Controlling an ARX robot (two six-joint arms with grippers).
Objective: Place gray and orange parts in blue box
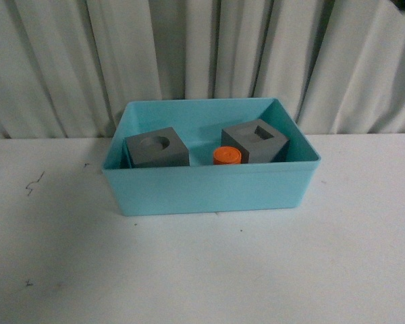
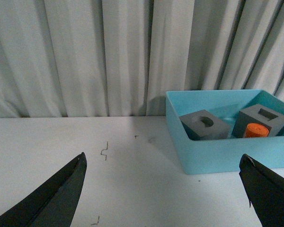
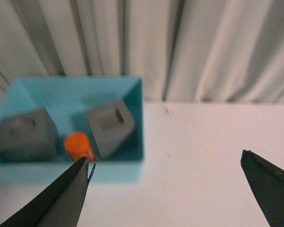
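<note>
- While both our grippers, left point(image 2: 163, 189) and right point(image 3: 164, 189), hang spread apart and hold nothing, the blue box point(image 1: 209, 189) contains all three parts.
- Inside that box, the orange cylinder point(image 1: 227, 156) sits between the round-recess cube point(image 1: 156, 148) and the square-recess cube point(image 1: 255, 140).
- We can read no writing.

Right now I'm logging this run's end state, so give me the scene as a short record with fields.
container: blue box on the white table
inside, left: gray cube with round recess
inside, right: gray cube with square recess
inside, between them: orange cylinder
parts left outside: none visible
left gripper: open, empty
right gripper: open, empty
backdrop: pale curtain
</note>
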